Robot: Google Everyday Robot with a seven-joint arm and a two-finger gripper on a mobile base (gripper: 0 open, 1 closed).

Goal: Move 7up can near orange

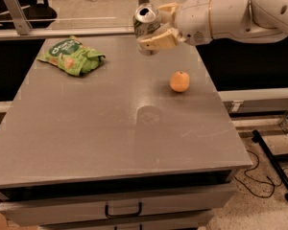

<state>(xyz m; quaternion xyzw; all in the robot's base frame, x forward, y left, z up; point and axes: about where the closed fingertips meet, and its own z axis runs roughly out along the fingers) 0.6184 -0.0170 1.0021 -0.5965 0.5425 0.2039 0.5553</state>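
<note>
My jaws pinch silver aluminium 7up can (147, 25) over far edge of grey table (86, 143); round orange fruit (179, 81) sits lower right.

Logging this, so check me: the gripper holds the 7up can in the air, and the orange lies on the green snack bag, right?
No. The camera view shows the orange on the bare table, apart from the snack bag; the gripper holds the 7up can aloft.
</note>
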